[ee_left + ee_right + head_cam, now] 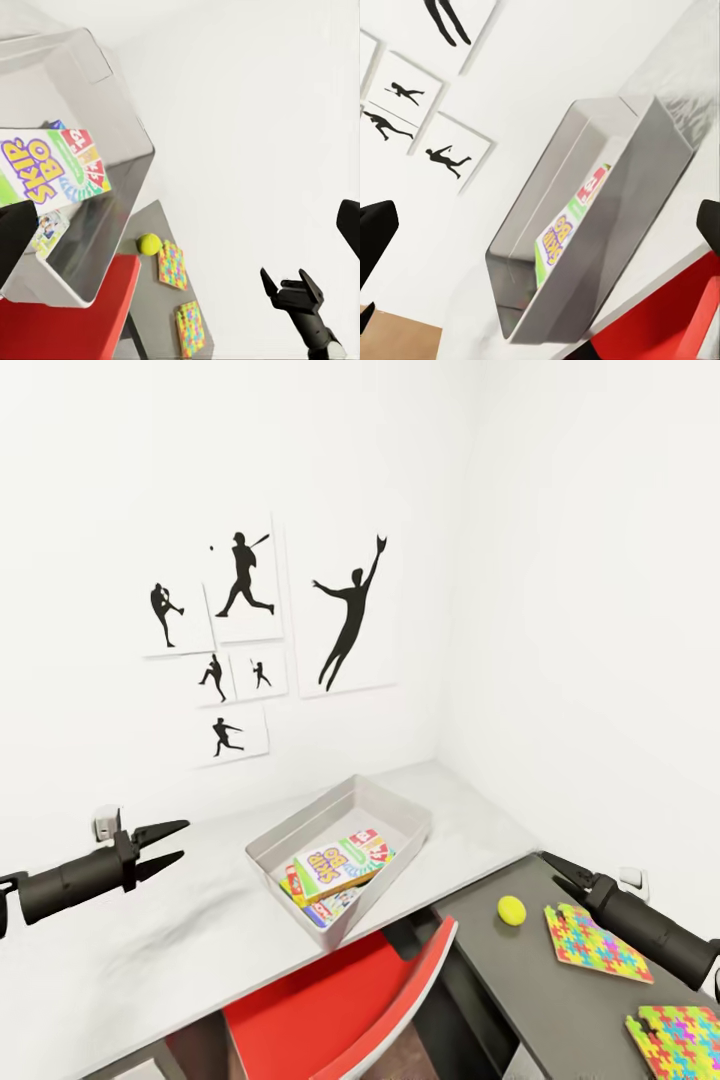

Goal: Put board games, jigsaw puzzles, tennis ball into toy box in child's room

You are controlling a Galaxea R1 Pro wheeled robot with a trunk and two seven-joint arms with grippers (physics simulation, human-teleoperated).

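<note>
Head view: the toy box (345,852) sits on the pale bench (180,920), near its front edge. Board games (338,868) lie stacked inside it, the yellow-green-red one on top. On the dark lower bench section (560,1000) lie the tennis ball (511,910) and two jigsaw puzzles (597,943), (677,1040), well apart from the box. Left pincer (172,843) hovers released over the pale top, holding nothing. Right pincer (553,864) hovers near the ball; it is released, holding nothing. A red chair (340,1010) stands below the box. Baseball prints (270,630) hang on the wall.

Left wrist view: box (112,217) with games (52,165), ball (149,244), puzzles (173,265), (190,328); right pincer (289,279) released, empty.

Right wrist view: box (637,210), game (574,229) inside.
</note>
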